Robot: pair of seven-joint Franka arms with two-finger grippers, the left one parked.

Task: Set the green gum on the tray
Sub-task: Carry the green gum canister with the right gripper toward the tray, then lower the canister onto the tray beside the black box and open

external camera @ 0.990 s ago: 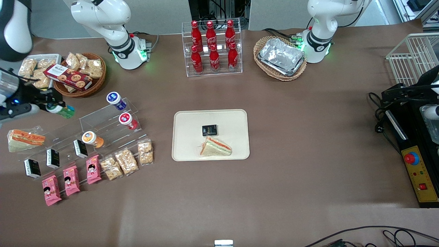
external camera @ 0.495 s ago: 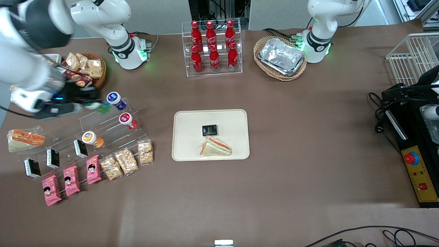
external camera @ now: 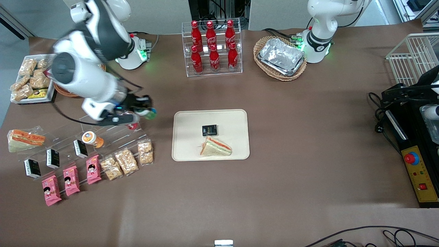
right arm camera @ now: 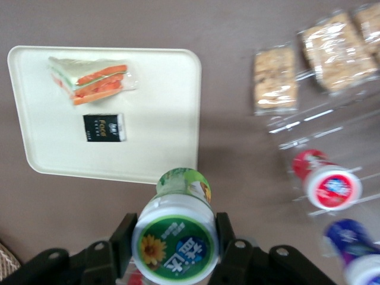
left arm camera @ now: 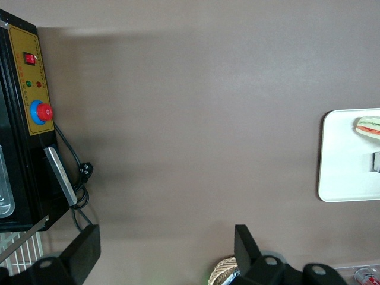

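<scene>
We are in the carrying step: our gripper [right arm camera: 176, 244] has its fingers clamped on the sides of the green gum [right arm camera: 176, 234], which is lifted off the table and stands roughly upright between them. In the front view the gripper [external camera: 145, 110] hangs above the table near the end of the clear display rack [external camera: 109, 125], with the tray [external camera: 192, 151] close by toward the parked arm's end. The gum [external camera: 148, 112] is not yet over the tray.

Next, we judge, the arm has to travel sideways until the bottle clears the tray's near rim, then come down and let go.

The tray is not bare. A wrapped sandwich [external camera: 216, 146] sits on the part nearer the front camera, and a small black box [external camera: 209, 130] lies just beside it, toward the middle. The strip of tray closest to the gripper looks open, as does the band farther from the front camera; either should take the bottle without touching the two things already there. The rim is low, though from these angles we cannot say quite how high the bottle rides. A red-lidded bottle [right arm camera: 326, 182] on the rack lies near the gripper, so the arm should move off toward the tray rather than drop here.
</scene>
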